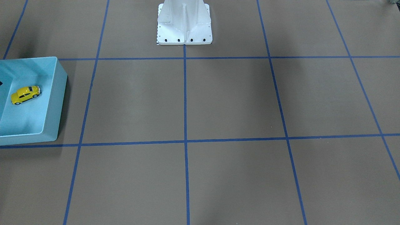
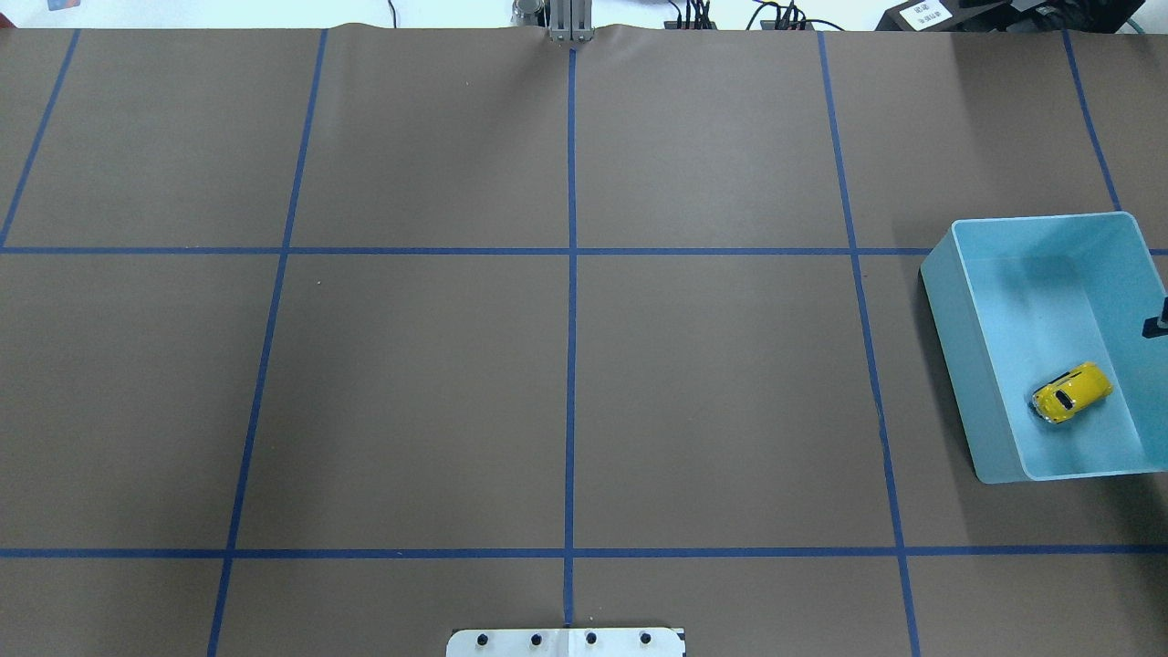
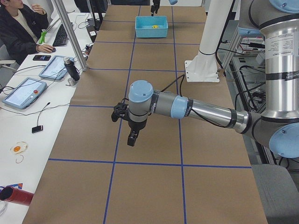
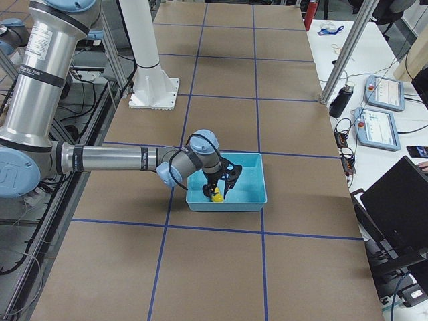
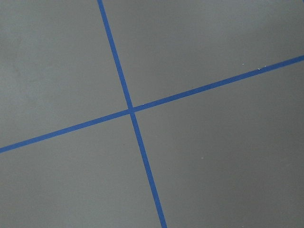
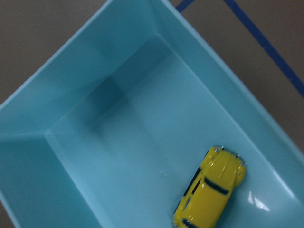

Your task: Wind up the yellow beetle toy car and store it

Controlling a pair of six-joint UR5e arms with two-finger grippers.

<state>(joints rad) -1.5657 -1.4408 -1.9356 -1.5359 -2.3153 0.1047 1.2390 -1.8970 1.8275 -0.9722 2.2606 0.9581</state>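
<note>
A: One yellow beetle toy car (image 2: 1071,393), parked on its wheels inside blue bin (image 2: 958,356), toward one end.
B: Grippers?
A: Just above car, right gripper (image 4: 219,189); well apart over table (image 2: 411,392), left gripper (image 3: 132,139). Spread or clenched: right, spread; left, cannot tell.
B: Probably storing done. Lift straight up; avoid nudging car or walls.
</note>
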